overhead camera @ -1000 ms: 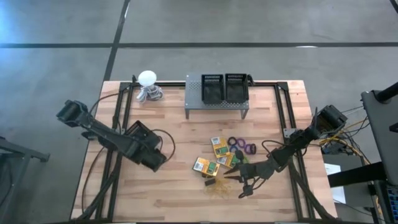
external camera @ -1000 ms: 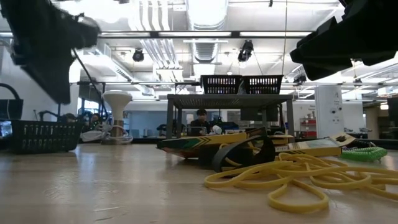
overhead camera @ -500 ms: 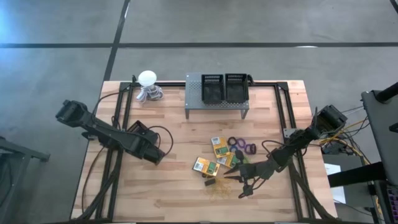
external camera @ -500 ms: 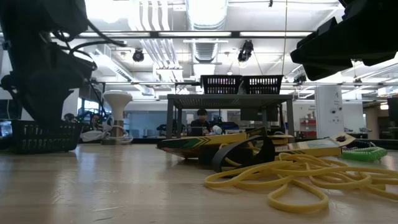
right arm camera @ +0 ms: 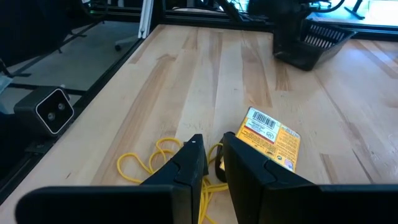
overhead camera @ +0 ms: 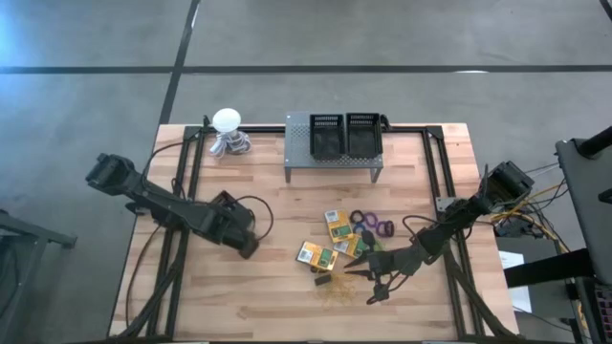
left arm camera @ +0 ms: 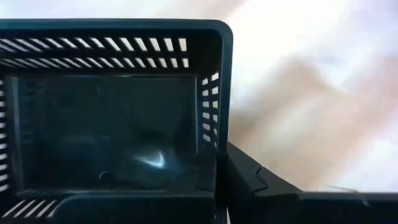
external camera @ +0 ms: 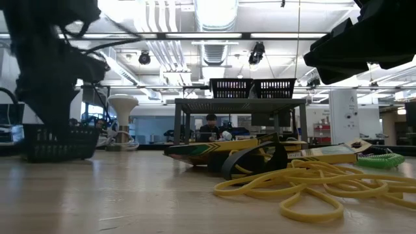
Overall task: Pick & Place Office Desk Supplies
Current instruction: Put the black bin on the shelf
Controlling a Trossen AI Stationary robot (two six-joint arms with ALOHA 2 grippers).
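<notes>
A black slotted basket [left arm camera: 112, 112] stands with its bottom on the table's left half [external camera: 62, 143], and my left gripper [overhead camera: 246, 242] is shut on it from above. Yellow-and-green crayon boxes [overhead camera: 337, 225] [overhead camera: 316, 256], small rings [overhead camera: 373, 225] and yellow rubber bands [external camera: 312, 182] lie right of the middle. My right gripper [right arm camera: 212, 146] hovers above the bands and beside one crayon box [right arm camera: 270, 134]. Its fingers are open by only a narrow gap, with nothing in it. My left gripper has the basket's side wall [left arm camera: 214, 155] near a corner. One finger [left arm camera: 261, 190] is outside the wall, and the other seems to be inside the basket. The fingers come from above, pointing down. The basket stays on the table.
A grey perforated stand [overhead camera: 298, 151] at the far middle carries two more black baskets [overhead camera: 326, 134] [overhead camera: 363, 134]. A white ball-shaped object [overhead camera: 227, 119] sits at the far left. Bare wood lies along the near edge and between the two arms.
My left gripper has come down onto the black basket. The basket has shifted a little along the table toward the right.
</notes>
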